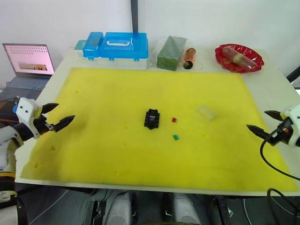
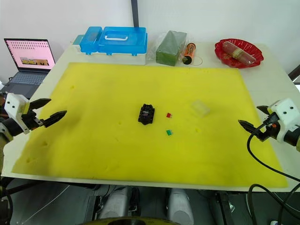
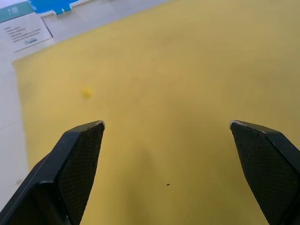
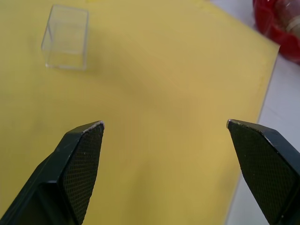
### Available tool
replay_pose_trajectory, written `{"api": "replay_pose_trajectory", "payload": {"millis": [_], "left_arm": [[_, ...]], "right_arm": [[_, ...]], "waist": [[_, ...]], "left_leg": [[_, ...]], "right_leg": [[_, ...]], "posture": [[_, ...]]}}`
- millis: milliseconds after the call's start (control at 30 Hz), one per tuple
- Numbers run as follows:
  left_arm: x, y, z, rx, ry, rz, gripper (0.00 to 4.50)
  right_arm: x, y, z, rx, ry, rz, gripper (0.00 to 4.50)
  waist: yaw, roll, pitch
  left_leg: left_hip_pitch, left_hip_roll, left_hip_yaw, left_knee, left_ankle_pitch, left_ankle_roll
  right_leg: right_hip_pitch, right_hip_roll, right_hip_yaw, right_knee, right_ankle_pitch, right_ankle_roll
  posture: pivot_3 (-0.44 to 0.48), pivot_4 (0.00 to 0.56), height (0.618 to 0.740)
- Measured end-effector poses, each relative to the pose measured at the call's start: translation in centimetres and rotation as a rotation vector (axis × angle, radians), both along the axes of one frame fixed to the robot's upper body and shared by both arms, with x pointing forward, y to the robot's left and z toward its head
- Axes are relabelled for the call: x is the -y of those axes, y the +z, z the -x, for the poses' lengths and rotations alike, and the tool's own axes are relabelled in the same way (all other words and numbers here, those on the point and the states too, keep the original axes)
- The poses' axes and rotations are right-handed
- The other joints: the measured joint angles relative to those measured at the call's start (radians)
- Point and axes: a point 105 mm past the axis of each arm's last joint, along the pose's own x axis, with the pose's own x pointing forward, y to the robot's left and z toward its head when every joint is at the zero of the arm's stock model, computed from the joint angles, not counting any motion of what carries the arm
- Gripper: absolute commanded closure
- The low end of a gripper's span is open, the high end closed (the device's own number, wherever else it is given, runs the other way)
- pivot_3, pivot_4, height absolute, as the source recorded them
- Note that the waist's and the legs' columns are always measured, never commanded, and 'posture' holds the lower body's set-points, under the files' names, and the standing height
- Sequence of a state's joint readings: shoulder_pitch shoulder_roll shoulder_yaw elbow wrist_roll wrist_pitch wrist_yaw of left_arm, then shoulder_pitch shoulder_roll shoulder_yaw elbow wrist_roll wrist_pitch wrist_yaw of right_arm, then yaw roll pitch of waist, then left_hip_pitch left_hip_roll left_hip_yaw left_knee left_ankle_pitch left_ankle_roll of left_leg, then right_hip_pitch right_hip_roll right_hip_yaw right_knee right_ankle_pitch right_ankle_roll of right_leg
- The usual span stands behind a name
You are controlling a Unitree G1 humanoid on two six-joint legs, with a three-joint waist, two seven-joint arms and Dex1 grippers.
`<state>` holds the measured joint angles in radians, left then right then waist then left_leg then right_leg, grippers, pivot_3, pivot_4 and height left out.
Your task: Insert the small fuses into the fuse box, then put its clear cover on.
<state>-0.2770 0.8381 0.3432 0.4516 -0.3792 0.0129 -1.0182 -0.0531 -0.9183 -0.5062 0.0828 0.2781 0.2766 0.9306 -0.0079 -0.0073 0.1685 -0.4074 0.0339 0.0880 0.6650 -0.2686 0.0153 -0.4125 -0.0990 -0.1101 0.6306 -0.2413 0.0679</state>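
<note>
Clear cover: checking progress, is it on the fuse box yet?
Off. The clear cover lies on the yellow mat, apart from the fuse box.

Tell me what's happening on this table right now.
Nothing is being handled yet. The left gripper and right gripper hover open at the edges of the yellow mat. The fuse box sits mid-mat, with a red fuse, a green fuse and the clear cover loose to its right.
</note>
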Motion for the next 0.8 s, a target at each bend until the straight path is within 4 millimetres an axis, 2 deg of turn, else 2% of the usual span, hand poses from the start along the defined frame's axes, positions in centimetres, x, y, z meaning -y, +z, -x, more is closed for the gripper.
{"api": "replay_pose_trajectory", "payload": {"millis": [133,233,267,367,433,500,633,800], "left_arm": [[0.7,0.4,-0.2,0.040,-0.020,-0.006,0.00],[1.2,0.8,-0.3,0.063,-0.027,-0.003,0.00],[2.0,1.2,-0.4,0.084,-0.049,0.008,0.00],[5.5,1.9,0.2,0.079,-0.186,0.019,0.00],[7.9,2.0,1.1,0.055,-0.290,0.021,0.00],[10.2,1.5,2.7,0.016,-0.412,0.005,0.00],[16.2,0.6,7.1,-0.026,-0.739,-0.010,0.00],[18.9,0.6,8.4,0.009,-0.835,0.013,0.00]], "right_arm": [[-1.3,0.8,-0.6,0.061,-0.017,-0.054,0.01],[-2.7,0.7,-0.3,-0.034,0.025,-0.135,0.01],[-3.7,0.8,0.0,-0.093,0.059,-0.192,0.01],[-7.5,1.6,0.6,-0.212,0.200,-0.300,0.01],[-9.2,1.5,0.9,-0.280,0.259,-0.351,0.01],[-10.6,1.2,1.1,-0.364,0.296,-0.420,0.01],[-14.0,1.5,1.2,-0.528,0.403,-0.521,0.01],[-15.3,-0.3,0.5,-0.683,0.385,-0.564,0.01]], "waist": [[0.001,0.000,0.000],[0.002,0.000,0.000],[0.002,0.000,0.000],[0.000,-0.001,0.000],[-0.001,-0.001,0.000],[-0.004,0.000,0.000],[-0.002,0.000,0.000],[0.013,0.001,0.000]], "left_leg": [[0.000,0.000,0.000,0.000,0.000,0.000],[0.000,-0.001,-0.001,0.000,0.000,0.000],[0.000,-0.001,-0.001,0.000,0.000,0.000],[0.000,-0.001,-0.002,0.000,0.000,0.000],[-0.001,-0.001,-0.003,0.000,0.000,0.000],[0.000,-0.001,-0.002,0.000,-0.001,0.001],[-0.001,-0.001,-0.002,0.000,-0.001,0.001],[-0.001,-0.002,-0.001,0.000,-0.001,0.001]], "right_leg": [[0.000,-0.001,0.000,0.000,0.000,0.000],[0.000,-0.003,0.000,0.000,0.000,0.000],[0.000,-0.004,0.000,0.000,0.000,0.000],[0.001,-0.004,0.000,0.000,0.000,0.000],[0.001,-0.004,0.000,-0.001,0.000,0.000],[0.000,-0.005,0.001,-0.001,0.000,-0.001],[-0.001,-0.005,0.001,-0.001,-0.002,-0.005],[0.000,-0.006,0.001,-0.002,-0.002,-0.005]], "posture": [[0.000,0.150,0.740],[0.000,0.150,0.740],[0.000,0.150,0.740],[0.000,0.150,0.740],[0.000,0.150,0.740],[0.000,0.150,0.740],[0.000,0.150,0.740],[0.000,0.150,0.740]]}}
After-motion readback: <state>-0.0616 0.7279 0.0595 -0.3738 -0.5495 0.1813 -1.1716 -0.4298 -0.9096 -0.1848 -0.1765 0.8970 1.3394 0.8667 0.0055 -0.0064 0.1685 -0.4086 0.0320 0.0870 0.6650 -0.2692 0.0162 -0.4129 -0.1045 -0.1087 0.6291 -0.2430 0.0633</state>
